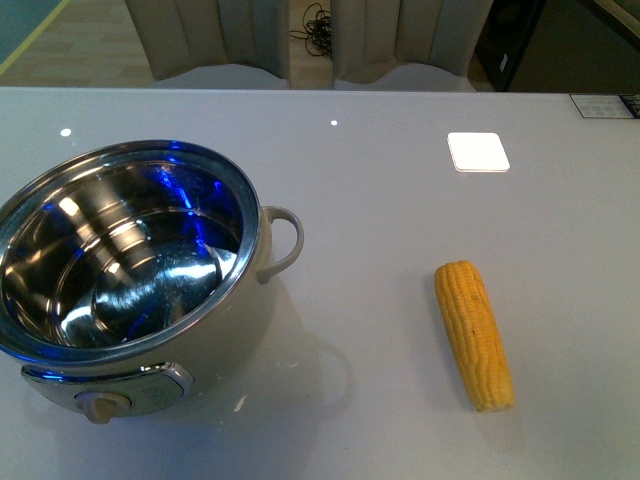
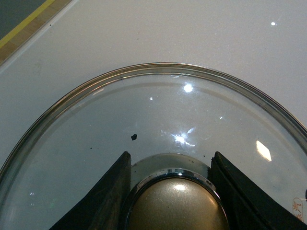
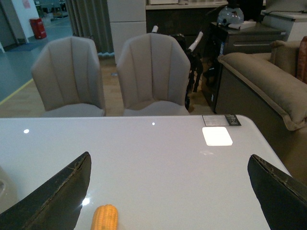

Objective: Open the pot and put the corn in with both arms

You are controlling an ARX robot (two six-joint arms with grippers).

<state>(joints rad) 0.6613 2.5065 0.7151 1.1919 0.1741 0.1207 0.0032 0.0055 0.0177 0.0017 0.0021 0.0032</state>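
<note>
Front view: pot (image 1: 245, 320) stands open at left of table (image 1: 400, 200); corn (image 1: 474, 335) lies flat on the table, well apart to the pot's right. Left wrist view: L gripper (image 2: 170, 155) clamps knob (image 2: 177, 206) of the glass lid (image 2: 144, 110), one finger on each side. Right wrist view: R gripper (image 3: 170, 160) is spread wide, holding nothing, w/ corn tip low between its fingers.

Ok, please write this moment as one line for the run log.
pot: open, empty | lid: off, in left gripper | corn: on table | right gripper: open

Pot (image 1: 235, 325) – mirror-shiny steel int.; lid (image 2: 158, 110) – clear glass w/ metal knob (image 2: 177, 206); table (image 1: 400, 200) glossy
</note>
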